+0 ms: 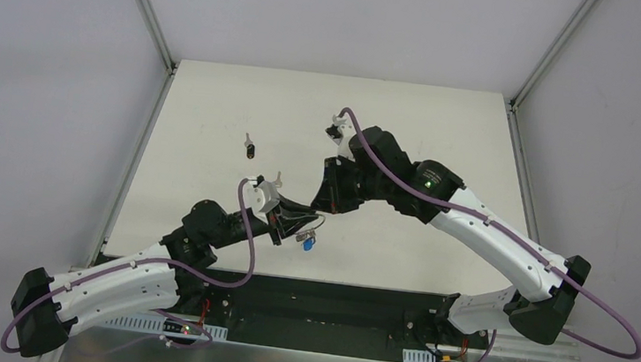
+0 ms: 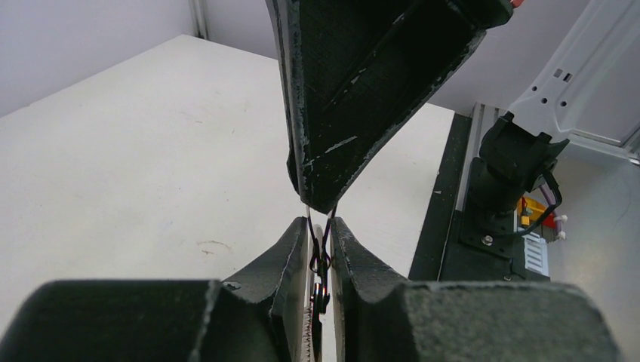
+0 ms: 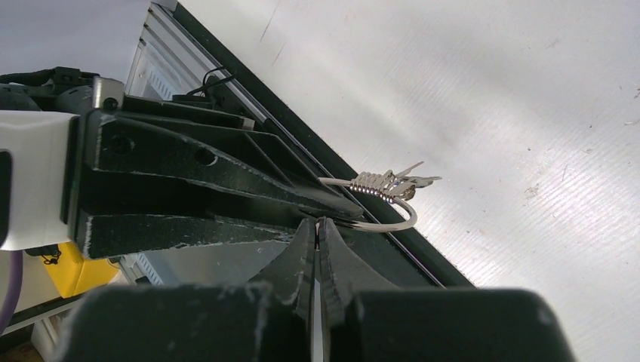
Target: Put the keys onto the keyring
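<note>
The keyring (image 3: pixel 392 225), a thin silver wire loop with a small coil, hangs in the air between both grippers. Small silver keys (image 3: pixel 404 181) sit bunched on it next to the coil. My left gripper (image 2: pixel 322 226) is slightly open around the ring's wire, which runs up between its fingers. My right gripper (image 3: pixel 317 222) is shut, tips pinching the ring's near edge. In the top view the two grippers meet tip to tip, left gripper (image 1: pixel 302 225) and right gripper (image 1: pixel 325 208). A blue-headed key (image 1: pixel 306 243) dangles just below them. Two more small keys lie apart on the table.
The white table (image 1: pixel 217 109) has metal rails along its sides. A black strip (image 1: pixel 315 294) with the arm bases runs along the near edge, close under the grippers.
</note>
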You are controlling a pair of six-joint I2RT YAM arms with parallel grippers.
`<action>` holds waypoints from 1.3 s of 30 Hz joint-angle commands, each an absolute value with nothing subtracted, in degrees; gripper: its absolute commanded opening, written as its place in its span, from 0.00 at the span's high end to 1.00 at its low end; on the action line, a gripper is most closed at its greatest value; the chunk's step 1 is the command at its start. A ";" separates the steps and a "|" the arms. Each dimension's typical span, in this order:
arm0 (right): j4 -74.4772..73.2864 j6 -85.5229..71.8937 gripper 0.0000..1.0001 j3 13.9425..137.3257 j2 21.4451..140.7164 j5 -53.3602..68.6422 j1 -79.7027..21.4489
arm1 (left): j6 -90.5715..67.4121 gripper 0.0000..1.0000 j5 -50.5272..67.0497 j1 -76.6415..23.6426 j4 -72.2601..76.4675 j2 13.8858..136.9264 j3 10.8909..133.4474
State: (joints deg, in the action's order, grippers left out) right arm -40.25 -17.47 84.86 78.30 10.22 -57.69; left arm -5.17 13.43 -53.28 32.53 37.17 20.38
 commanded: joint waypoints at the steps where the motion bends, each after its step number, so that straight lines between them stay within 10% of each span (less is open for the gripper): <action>1: -38.10 -17.93 1.00 87.44 77.35 10.59 -58.40 | -5.63 0.82 14.97 -53.26 33.49 37.57 21.98; 19: -38.67 -17.68 1.00 87.85 77.55 10.12 -58.53 | -5.37 0.73 14.92 -53.25 33.57 36.03 21.45; 23: -38.67 -17.67 1.00 87.94 77.70 10.28 -58.52 | -5.32 1.00 14.47 -53.17 33.53 35.75 21.45; 39: -38.97 -17.91 1.00 88.13 78.16 9.02 -58.94 | -6.79 0.93 16.36 -53.26 32.61 33.32 22.00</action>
State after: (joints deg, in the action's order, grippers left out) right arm -39.16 -17.54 85.60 78.32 10.04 -58.61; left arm -6.66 13.67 -53.28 30.13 33.65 20.36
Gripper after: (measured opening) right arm 0.010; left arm 0.041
